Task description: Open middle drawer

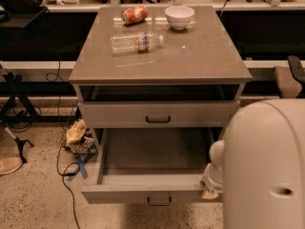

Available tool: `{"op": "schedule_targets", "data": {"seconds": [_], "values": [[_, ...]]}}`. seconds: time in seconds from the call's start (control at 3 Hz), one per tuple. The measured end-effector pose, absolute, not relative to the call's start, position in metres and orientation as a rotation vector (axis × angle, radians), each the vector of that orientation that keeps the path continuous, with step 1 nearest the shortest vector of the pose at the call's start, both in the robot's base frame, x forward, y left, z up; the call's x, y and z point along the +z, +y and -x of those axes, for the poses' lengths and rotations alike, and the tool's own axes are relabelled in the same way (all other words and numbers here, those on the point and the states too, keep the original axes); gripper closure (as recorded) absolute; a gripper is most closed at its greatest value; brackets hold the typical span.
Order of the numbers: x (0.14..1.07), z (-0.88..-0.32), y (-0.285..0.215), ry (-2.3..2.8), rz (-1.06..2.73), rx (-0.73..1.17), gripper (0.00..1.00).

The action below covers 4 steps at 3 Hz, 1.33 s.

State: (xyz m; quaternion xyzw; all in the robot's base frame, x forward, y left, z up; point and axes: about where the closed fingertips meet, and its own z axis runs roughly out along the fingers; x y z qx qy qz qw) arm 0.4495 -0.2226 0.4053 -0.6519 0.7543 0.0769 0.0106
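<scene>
Standing pulled out, middle drawer (125, 192), gripper (210, 190) at its right front corner, grip impossible to tell.

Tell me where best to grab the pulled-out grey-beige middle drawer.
Take the small black bar handle centred on the flat front of the grey-beige middle drawer, approaching from the front: the bar runs horizontal, facing outward. The gripper sits by that front's right end.
</scene>
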Motion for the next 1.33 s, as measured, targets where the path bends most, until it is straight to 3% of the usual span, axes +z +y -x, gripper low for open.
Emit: {"op": "schedule_targets", "data": {"seconds": [0.67,1.33], "values": [[0.406,-0.413,-0.229,2.391,1.928,0.235,1.00],[0.405,-0.413,-0.229,2.392,1.930,0.238,0.58]]}}
